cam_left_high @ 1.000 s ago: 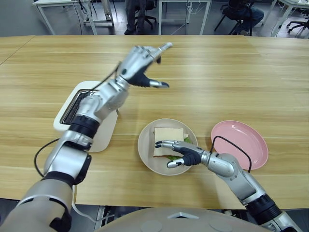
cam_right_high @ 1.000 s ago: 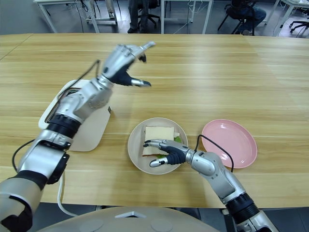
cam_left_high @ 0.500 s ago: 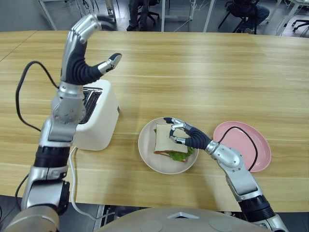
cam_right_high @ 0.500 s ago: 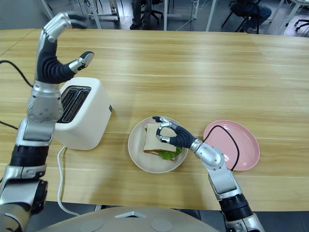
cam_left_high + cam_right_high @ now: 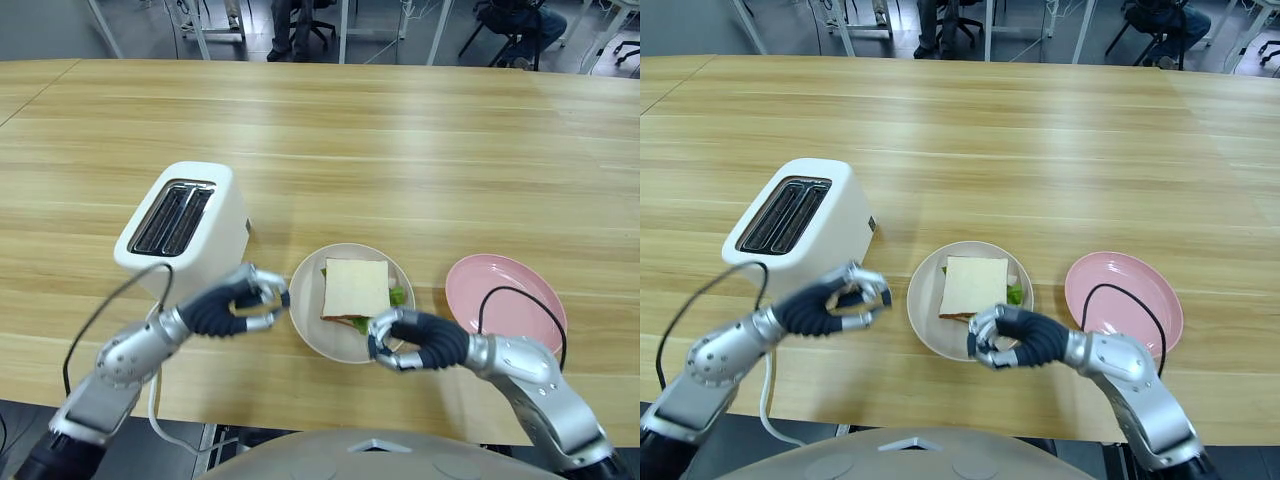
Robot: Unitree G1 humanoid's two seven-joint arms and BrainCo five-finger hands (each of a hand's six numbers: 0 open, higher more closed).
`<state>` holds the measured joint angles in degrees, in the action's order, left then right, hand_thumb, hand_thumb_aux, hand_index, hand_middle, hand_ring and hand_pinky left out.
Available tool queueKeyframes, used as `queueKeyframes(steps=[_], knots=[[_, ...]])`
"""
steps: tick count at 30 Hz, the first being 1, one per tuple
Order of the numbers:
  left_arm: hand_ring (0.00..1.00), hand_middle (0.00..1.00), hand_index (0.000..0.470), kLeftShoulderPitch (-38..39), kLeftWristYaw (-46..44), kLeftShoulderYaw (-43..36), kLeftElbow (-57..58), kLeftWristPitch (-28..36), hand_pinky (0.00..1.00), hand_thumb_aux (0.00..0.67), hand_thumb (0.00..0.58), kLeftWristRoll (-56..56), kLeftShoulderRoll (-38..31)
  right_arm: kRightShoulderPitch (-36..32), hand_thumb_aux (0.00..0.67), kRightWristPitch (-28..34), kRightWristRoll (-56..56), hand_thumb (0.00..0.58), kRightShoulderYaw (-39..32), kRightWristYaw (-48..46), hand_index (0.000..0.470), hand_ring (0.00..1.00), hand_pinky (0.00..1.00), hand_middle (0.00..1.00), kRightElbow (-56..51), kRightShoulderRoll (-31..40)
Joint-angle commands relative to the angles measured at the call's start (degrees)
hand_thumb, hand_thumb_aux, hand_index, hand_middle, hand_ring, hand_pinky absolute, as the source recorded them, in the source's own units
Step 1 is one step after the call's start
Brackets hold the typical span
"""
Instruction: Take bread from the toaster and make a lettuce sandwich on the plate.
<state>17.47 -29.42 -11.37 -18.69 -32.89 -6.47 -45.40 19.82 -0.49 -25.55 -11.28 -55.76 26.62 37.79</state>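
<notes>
**Sandwich sitting on plate, both hands curled & empty**

We are logging the sandwich (image 5: 355, 288) as lying flat on the cream plate (image 5: 330, 338), near the front edge of the table (image 5: 400, 150). The top slice is showing pale and square. Lettuce (image 5: 397, 296) is sticking out from under it on the robot's right side, w/ a bit more green peeking at the slice's front edge.

L hand (image 5: 240, 305) is hovering well above the table, just beside the plate's left rim, in front of the toaster (image 5: 180, 235). Its fingers are curling in toward the thumb and are gripping nothing. The fingertips are not touching the rim.

R hand (image 5: 405, 340) is sitting over the plate's front-right rim, just in front of the sandwich and apart from the bread. Its fingers are likewise curling into a loose fist w/ nothing in them.

The toaster is standing upright to the left of the plate, slots facing up and looking dark, so we are not reading what is inside. Its white cord (image 5: 764, 390) is running off the table's front edge. A pink plate (image 5: 505, 300) is lying to the right of the cream one, near it but not touching.
</notes>
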Motion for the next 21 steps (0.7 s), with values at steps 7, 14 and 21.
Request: queueKeyframes(steps=[7, 14, 21], knots=[[1.0, 1.0, 0.46, -1.5, -7.0, -9.6, 5.5, 8.2, 1.0, 0.67, 0.58, 19.3, 1.4, -1.4, 0.67, -5.0, 20.8, 0.58, -5.2, 2.9, 0.46, 1.0, 1.0, 1.0, -9.3, 2.9], [1.0, 1.0, 0.46, -7.2, -4.4, -14.6, 11.1, 9.6, 1.0, 0.67, 0.58, 35.1, 5.7, -5.5, 0.67, -6.1, 35.1, 0.58, -10.0, 11.0, 0.46, 1.0, 1.0, 1.0, -16.4, -0.2], [1.0, 1.0, 0.46, -12.8, -2.9, -18.4, 16.4, 11.1, 1.0, 0.67, 0.58, 43.5, 9.9, -9.3, 0.67, -6.6, 41.8, 0.58, -13.4, 15.9, 0.46, 1.0, 1.0, 1.0, -22.6, -3.9]])
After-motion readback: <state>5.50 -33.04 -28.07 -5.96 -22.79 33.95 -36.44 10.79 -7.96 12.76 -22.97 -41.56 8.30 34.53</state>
